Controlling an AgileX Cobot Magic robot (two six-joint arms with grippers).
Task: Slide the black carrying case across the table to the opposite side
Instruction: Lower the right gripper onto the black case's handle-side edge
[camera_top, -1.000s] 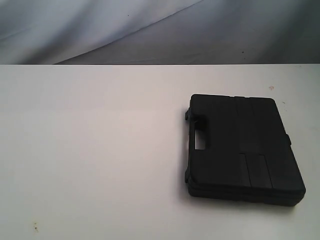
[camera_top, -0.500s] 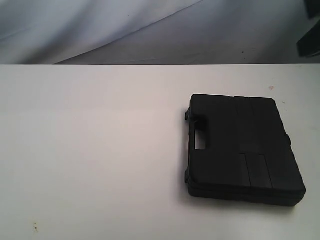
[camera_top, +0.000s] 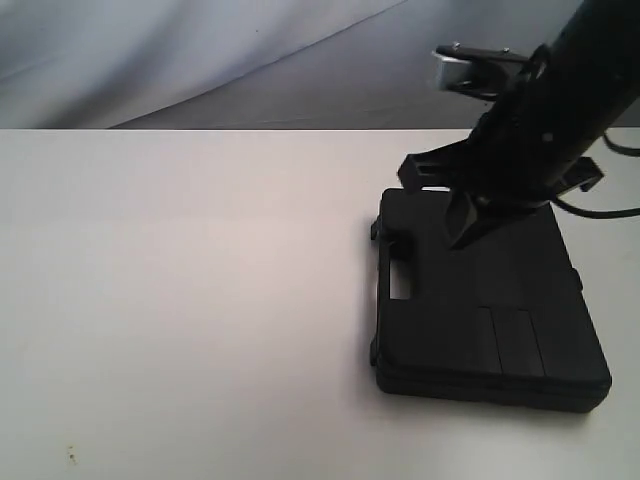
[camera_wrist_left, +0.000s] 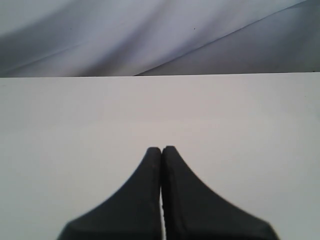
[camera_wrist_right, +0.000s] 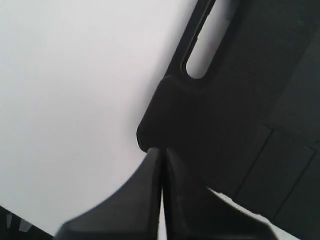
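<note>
Just under the right gripper (camera_top: 462, 228) (fingers (camera_wrist_right: 135, 200) pressed together) lies the black case (camera_top: 500, 310).

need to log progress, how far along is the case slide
Done: nothing yet; the case sits on the table's right part. In hand: the right pincer, shut, is over the case near its handle; contact is unclear. To do: the whole slide across. The left pincer is shut.

pale grey-blue cloth backdrop (camera_top: 200, 50) with long diagonal folds and darker shadowed bands, in soft light
</note>
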